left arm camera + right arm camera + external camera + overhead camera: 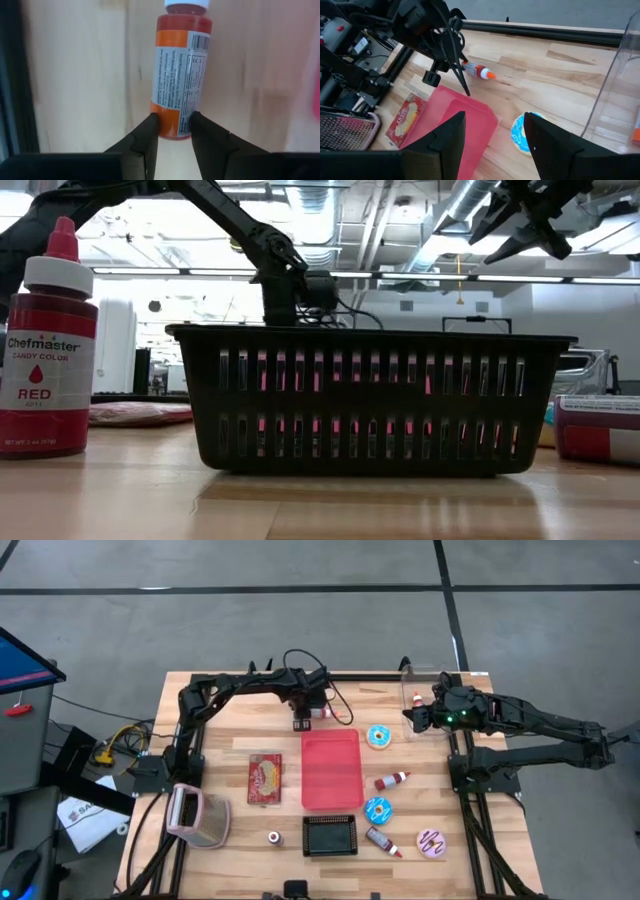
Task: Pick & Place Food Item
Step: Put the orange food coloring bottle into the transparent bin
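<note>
The left pincer [171, 125] pinches the base of an orange sauce bottle [178, 70] lying just beyond the red tray [331, 769].

Far edge of the table [240, 740]: the left gripper [301, 720] and an orange bottle [177, 75] lying flat occupy the strip just behind the red tray [331, 769], leaving little passage there. The right gripper [418, 718] hangs near the clear container [425, 688] at the far right corner, which blocks that side. Centre: tray and black basket [330, 835] form a barrier front to back. Right of the tray, donuts [378, 736] and small bottles [393, 780] lie scattered with narrow gaps. Bare wood left of the snack packet [265, 779] offers open passage.
</note>
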Robot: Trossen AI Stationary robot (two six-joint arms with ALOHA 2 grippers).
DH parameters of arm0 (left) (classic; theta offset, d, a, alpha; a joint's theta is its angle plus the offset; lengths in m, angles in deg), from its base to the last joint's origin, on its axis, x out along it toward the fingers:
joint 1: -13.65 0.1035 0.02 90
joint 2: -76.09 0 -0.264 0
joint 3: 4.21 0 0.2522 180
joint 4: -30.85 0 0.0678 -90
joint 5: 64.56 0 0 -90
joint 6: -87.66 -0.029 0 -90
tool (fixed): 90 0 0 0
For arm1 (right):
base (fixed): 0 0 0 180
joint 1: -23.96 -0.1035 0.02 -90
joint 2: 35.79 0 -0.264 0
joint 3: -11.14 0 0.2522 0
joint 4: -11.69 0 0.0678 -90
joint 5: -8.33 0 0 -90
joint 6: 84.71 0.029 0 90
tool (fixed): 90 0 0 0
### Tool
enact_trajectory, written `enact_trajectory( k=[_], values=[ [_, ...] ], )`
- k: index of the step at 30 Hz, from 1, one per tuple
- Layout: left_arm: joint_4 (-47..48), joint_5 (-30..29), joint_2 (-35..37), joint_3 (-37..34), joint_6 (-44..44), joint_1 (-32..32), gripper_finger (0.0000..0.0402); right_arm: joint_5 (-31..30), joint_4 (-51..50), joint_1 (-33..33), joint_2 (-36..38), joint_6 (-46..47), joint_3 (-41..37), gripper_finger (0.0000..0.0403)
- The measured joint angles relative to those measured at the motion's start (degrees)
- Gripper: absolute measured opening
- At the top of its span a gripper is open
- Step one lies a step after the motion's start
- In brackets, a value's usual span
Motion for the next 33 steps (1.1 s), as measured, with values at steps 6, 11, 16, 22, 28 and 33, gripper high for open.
enact_trajectory(
  k=[6,11,16,22,28,33],
  values=[
    [2.8,0.2,5.4,-4.4,1.3,1.9,0.0103,-0.3,0.3,-0.8,0.0,0.0,0.0,0.0194],
    [-2.7,2.9,15.3,-11.3,0.4,3.3,0.0141,-2.9,0.3,-2.9,0.0,0.4,0.0,0.0194],
    [-9.4,3.6,19.7,-17.2,-2.4,2.9,0.0197,-4.2,0.4,-3.9,0.0,1.0,0.0,0.0194],
    [-13.6,3.4,16.4,-18.3,-7.9,2.0,0.0232,-4.2,0.5,-4.1,-0.1,1.7,0.0,0.0194],
    [-17.7,3.6,13.7,-18.2,-11.9,1.0,0.0224,-4.2,0.3,-4.1,-0.1,3.0,0.0,0.0194],
    [-19.9,3.6,12.3,-18.2,-14.3,0.1,0.0214,-4.2,0.2,-4.1,-0.1,3.4,0.0,0.0194]
  ],
)
